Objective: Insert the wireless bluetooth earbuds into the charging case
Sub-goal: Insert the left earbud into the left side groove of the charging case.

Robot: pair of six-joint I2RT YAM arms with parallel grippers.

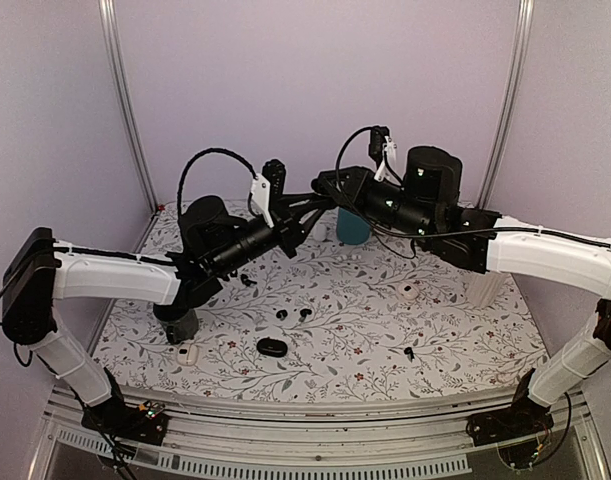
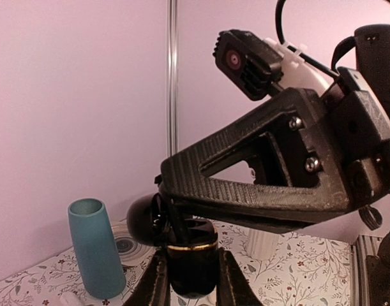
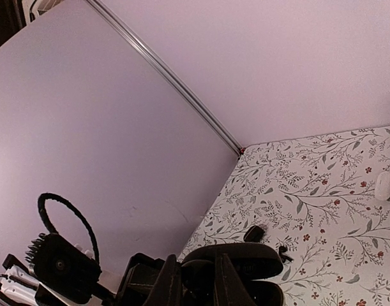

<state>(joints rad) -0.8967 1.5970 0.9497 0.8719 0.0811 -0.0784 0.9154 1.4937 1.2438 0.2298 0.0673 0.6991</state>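
Both arms meet in mid-air over the back of the table. My left gripper point(image 2: 191, 264) is shut on a glossy black charging case point(image 2: 191, 280) with a gold rim, its lid point(image 2: 140, 220) swung open to the left. My right gripper point(image 2: 172, 220) reaches into the open case from the side. In the right wrist view my right gripper point(image 3: 196, 271) is shut on a small dark rounded thing, seemingly an earbud point(image 3: 198, 279), right at the case point(image 3: 246, 258). Two black earbuds point(image 1: 281, 314) point(image 1: 305, 313) lie on the floral table, and a third earbud point(image 1: 409, 353) lies further right.
A closed black case point(image 1: 270, 346) lies near the front. White cases lie at the right point(image 1: 409, 291) and front left point(image 1: 188, 354). A teal cup point(image 1: 352, 228) stands behind the grippers and a white ribbed cup point(image 1: 485, 285) at the right. Pink walls close three sides.
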